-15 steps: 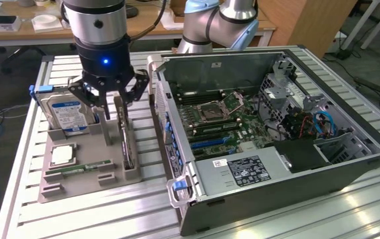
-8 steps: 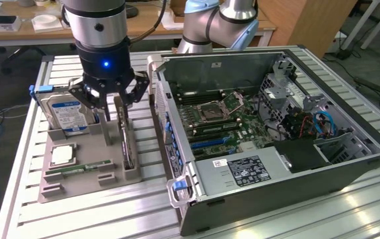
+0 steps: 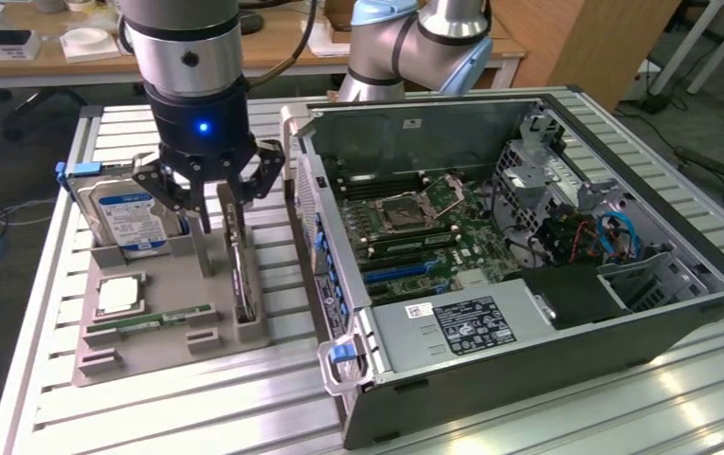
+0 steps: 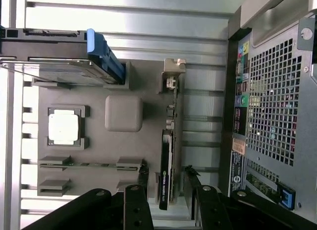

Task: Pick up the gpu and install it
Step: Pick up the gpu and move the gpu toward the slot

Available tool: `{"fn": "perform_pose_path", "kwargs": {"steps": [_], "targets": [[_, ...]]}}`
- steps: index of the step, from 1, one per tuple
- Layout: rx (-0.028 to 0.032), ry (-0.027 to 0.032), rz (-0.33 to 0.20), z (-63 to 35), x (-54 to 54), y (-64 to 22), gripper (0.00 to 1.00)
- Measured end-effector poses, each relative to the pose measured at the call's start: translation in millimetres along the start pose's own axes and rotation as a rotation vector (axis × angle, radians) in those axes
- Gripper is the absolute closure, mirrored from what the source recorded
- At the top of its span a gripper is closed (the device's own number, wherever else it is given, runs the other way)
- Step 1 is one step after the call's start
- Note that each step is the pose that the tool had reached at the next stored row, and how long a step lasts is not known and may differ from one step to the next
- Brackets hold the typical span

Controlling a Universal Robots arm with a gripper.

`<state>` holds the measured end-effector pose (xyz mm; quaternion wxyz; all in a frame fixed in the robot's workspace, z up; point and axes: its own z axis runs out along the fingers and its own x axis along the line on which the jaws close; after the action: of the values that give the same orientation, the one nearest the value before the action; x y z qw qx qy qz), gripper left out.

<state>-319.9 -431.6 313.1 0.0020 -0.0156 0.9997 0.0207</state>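
Gripper is partly open, holding nothing. Its fingers straddle the gpu with gaps on both sides. The gpu stands on edge in the grey tray, beside the open PC case.

i count one claw of mine, and on it two fingers. below me there is one grey parts tray, and the parts in it come to four: one gpu, one blue-labelled hard drive, one cpu chip and one green memory stick. i count one open computer case, with one motherboard, one cpu socket and one power supply inside. blue tabs come to more than two: a blue tab by the hard drive, and several on the case. one more robot arm stands behind.
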Motion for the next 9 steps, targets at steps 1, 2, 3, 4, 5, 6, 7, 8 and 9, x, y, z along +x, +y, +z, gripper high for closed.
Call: {"fn": "perform_pose_path", "kwargs": {"steps": [1,2,3,4,5,6,7,8,9], "targets": [[0.0,0.0,0.0,0.5,0.0,0.0,0.58],[0.0,0.0,0.0,1.1,0.0,-0.1,0.58],[0.0,0.0,0.0,1.7,0.0,-0.2,0.58],[0.0,0.0001,-0.001,2.4,0.0,-0.3,0.58],[0.0,0.0,-0.001,3.0,0.0,-0.4,0.58],[0.0,0.0,-0.001,3.7,0.0,-0.5,0.58],[0.0,0.0,-0.001,4.4,0.1,-0.5,0.58],[0.0,0.0001,-0.001,5.1,0.1,-0.6,0.58],[0.0,0.0001,-0.001,5.8,0.0,-1.0,0.58]]}}
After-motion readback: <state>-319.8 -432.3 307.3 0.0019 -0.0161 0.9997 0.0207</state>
